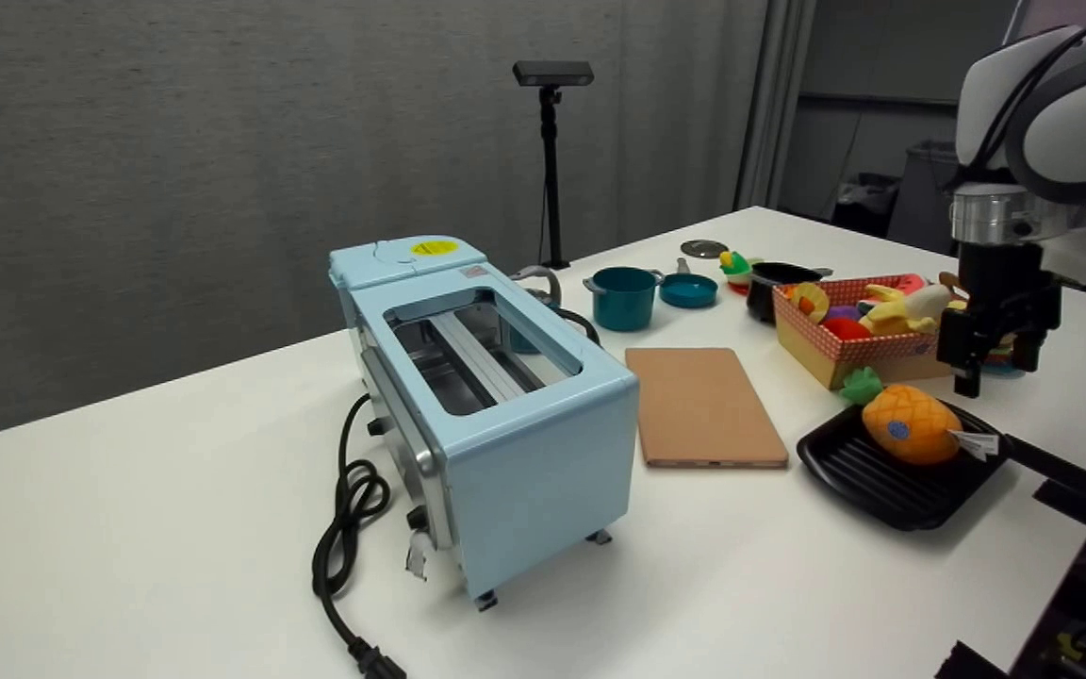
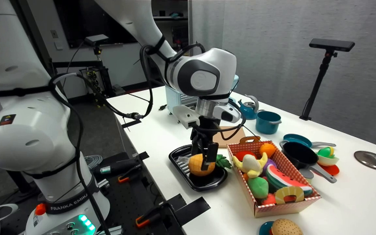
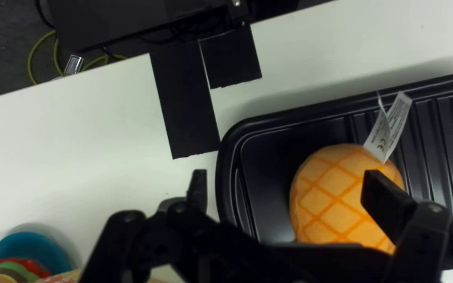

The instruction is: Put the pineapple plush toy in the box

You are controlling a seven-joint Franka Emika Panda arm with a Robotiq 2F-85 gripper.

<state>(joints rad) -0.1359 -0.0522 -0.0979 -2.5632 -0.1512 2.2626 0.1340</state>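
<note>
- Here's the pineapple plush toy [image 1: 915,422], sitting in the black pan [image 1: 882,492], outside the box [image 1: 805,341]!
- The gripper [image 3: 283,186] hangs near it, fingers [image 3: 385,202] wide apart, gripping nothing.
- Grasp, carry, drop: all left to do, I'd say!

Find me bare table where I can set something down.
In an exterior view, the table is bare left of the toaster oven and black cord; another patch lies between oven, brown slab and black grill pan. It's crowded around that pan, with the pineapple plush toy inside, the pincer close by, the box of toy food alongside.
</note>
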